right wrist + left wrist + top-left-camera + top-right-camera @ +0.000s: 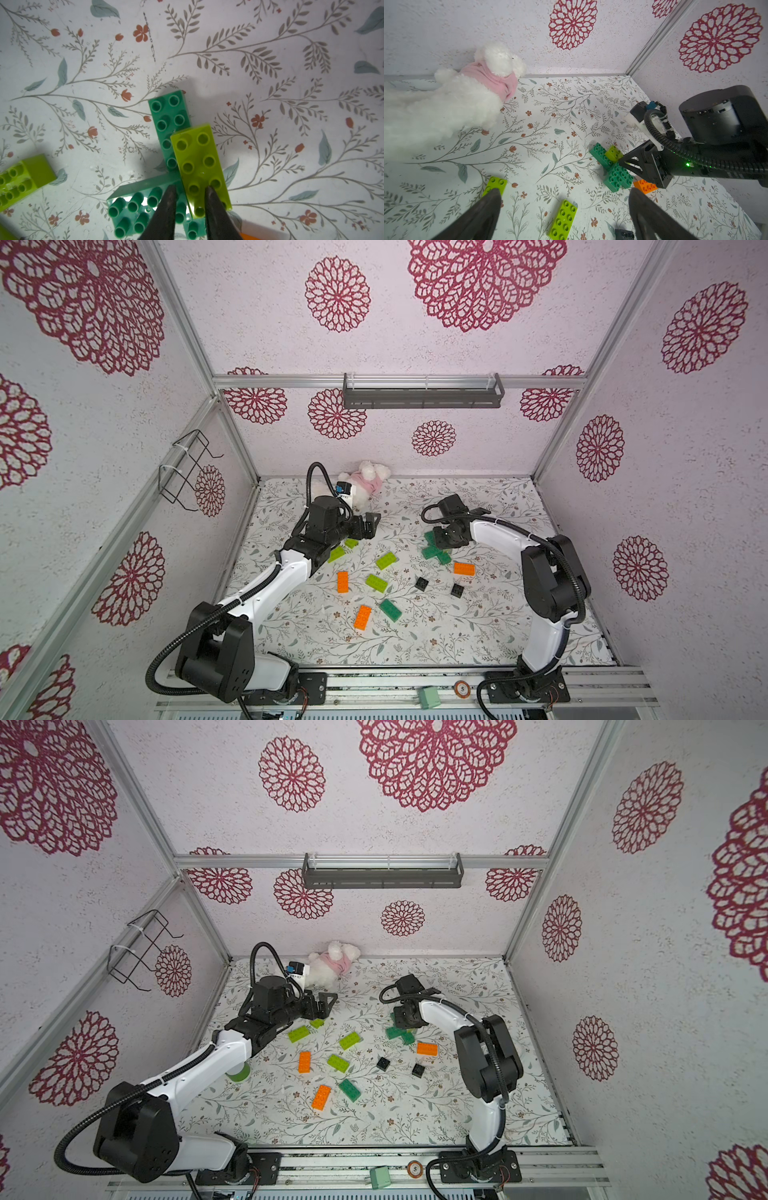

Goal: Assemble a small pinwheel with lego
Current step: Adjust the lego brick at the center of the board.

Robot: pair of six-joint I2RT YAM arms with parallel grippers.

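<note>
1. While a lime green oblong studded plastic brick (199,162) lies across the cross of dark green studded plastic bricks (616,176), the step looks like seating a pinwheel blade.
2. At that brick's end the right gripper (190,188) has its jaws narrowed (pinching or merely pressing, I cannot tell). The next move probably calls for a square downward push.
3. Well apart from the cross, the left gripper (563,193) gapes wide and empty.
4. Whether the studs are engaged under the lime brick is hidden.

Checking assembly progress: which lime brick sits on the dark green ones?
The lime brick at the right gripper; the others lie alone on the mat.
</note>
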